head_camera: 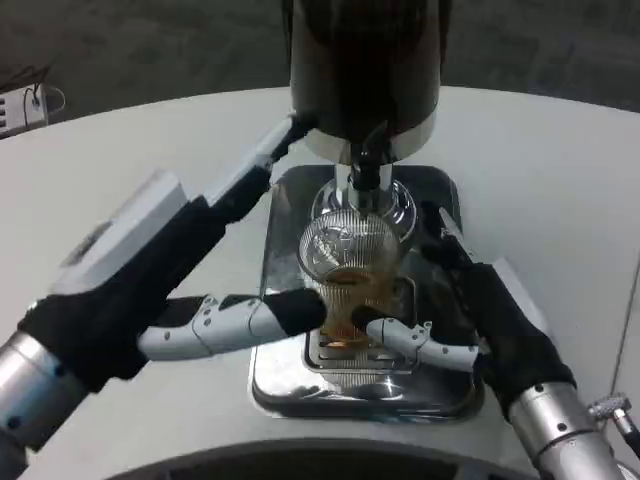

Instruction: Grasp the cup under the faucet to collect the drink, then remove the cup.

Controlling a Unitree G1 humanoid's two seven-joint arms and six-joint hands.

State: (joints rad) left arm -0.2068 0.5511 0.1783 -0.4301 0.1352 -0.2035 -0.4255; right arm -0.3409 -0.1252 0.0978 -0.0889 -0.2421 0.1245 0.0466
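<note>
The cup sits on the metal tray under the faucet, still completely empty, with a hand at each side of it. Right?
Not quite: the cup isn't empty. The head view shows amber drink in its lower part. The rest holds: it sits on the metal tray under the faucet, left hand and right hand at its sides.

Dim and soft overall, slightly blurred throughout. Brightest on the white table at upper right; dark, murky background along the top edge. Specular glare on the metal drip tray and ribbed glass cup. Soft shadows under both forearms, lower frame.
</note>
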